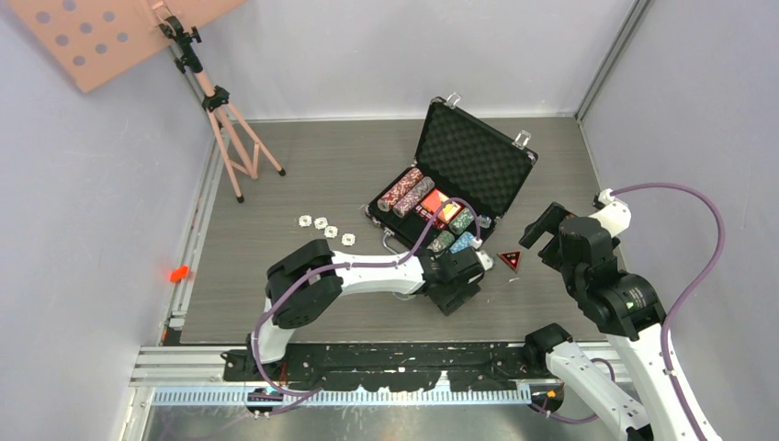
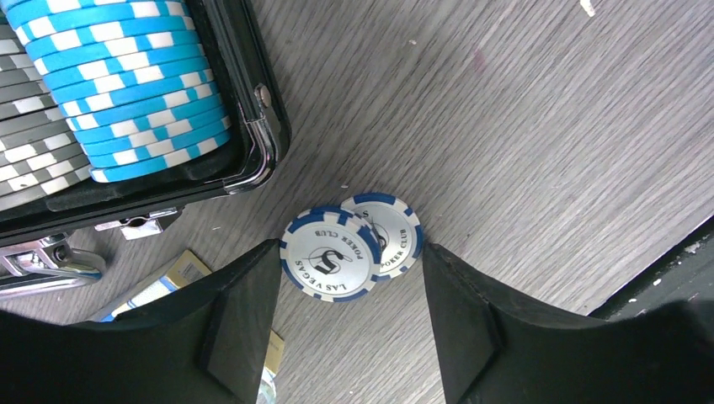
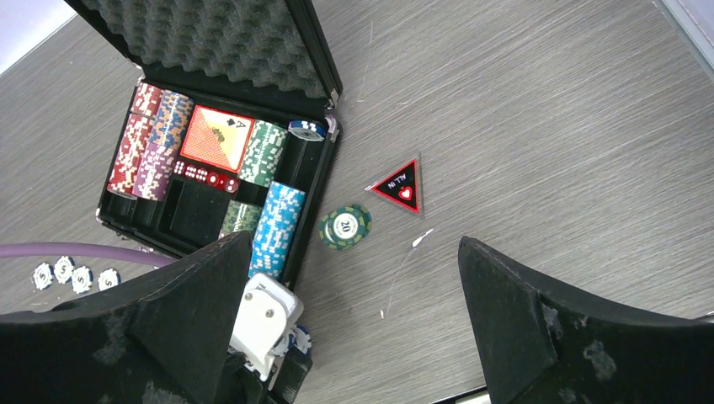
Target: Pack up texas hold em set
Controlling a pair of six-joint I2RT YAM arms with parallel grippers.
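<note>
Two blue and white chips (image 2: 328, 257) say LAS VEGAS POKER CLUB. They lie on the grey wood table (image 1: 303, 175), just beside the open black case (image 1: 478, 158). The left gripper (image 2: 349, 273) is partly open, a finger on each side of them, holding nothing. A red triangle (image 3: 397, 185) says ALL IN. Pale walls (image 1: 367, 55) stand around. The case sits slantwise mid-table, long side running far left to near right, lid up at the back. The right gripper (image 3: 354, 252) hangs open and empty.
</note>
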